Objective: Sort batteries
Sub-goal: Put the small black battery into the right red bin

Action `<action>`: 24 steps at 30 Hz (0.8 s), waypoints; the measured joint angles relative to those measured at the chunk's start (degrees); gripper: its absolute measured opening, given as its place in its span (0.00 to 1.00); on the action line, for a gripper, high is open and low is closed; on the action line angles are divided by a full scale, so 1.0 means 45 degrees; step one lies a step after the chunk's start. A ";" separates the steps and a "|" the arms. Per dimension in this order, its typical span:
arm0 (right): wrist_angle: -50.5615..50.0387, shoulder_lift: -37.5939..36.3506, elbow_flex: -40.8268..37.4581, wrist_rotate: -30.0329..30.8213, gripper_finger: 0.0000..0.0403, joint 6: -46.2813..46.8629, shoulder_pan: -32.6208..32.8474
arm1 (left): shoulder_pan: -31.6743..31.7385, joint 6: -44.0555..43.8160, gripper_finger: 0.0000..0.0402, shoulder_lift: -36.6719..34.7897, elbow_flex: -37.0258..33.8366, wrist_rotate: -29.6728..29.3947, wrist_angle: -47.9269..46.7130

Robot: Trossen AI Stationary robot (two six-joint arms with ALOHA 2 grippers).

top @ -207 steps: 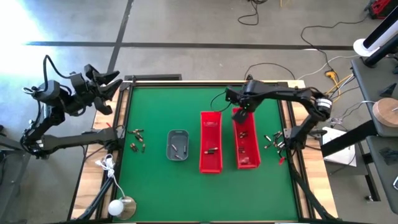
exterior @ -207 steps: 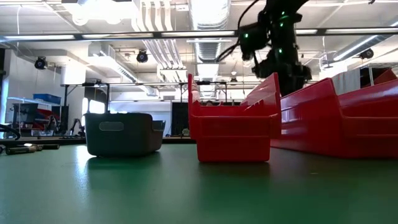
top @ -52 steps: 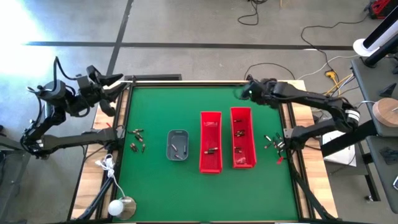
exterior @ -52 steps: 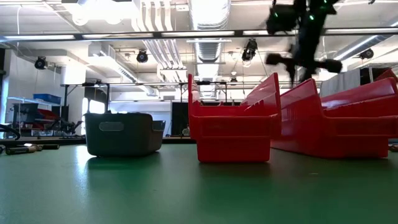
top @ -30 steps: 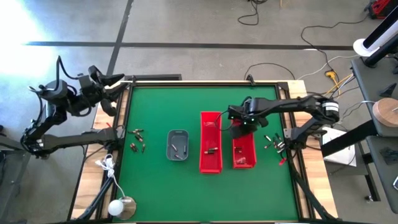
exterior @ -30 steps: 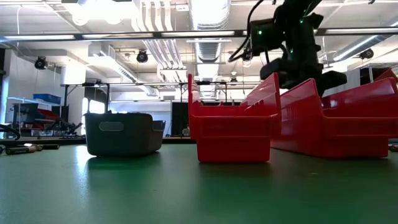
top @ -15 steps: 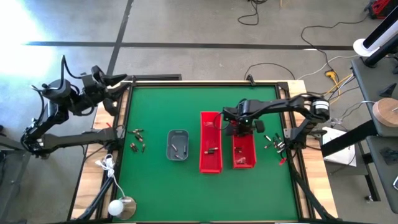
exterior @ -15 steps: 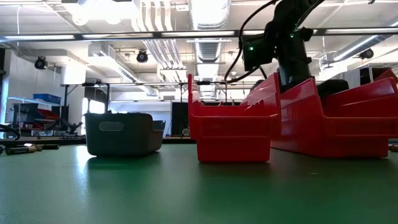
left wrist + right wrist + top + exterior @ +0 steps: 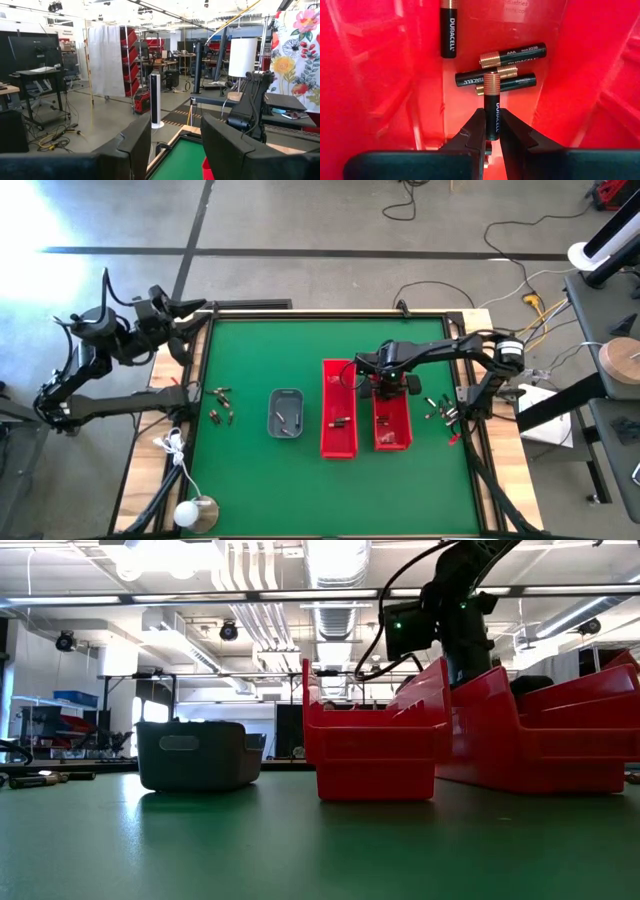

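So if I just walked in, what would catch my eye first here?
Probably the right gripper reaching down into the right-hand red bin, pinching one battery upright above four others lying on the bin's floor. Next, the bright green table with a second red bin and a small grey tray, while the left gripper waits open at the far left corner.

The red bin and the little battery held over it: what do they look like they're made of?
The red bin looks like glossy moulded plastic: its smooth walls catch soft highlights. The battery, pinched in the right gripper with its jaws shut on it, seems to be metal: a black printed wrap reading Duracell, with a shiny copper-coloured end. The left gripper waits beside the table's edge, jaws open.
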 joint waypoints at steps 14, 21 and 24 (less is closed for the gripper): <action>-0.0081 -0.0161 -0.0053 0.0524 0.30 0.0437 0.0010 | 0.0000 0.0015 0.38 -0.0034 -0.0005 -0.0053 0.0010; -0.1036 -0.1204 0.0444 0.1758 0.41 0.0427 0.0000 | 0.0000 0.0007 0.38 -0.0142 -0.0002 -0.0048 0.0015; -0.2112 -0.1899 0.1182 0.2602 0.43 0.0430 -0.0037 | 0.0000 -0.0024 0.38 -0.0186 -0.0005 -0.0044 0.0016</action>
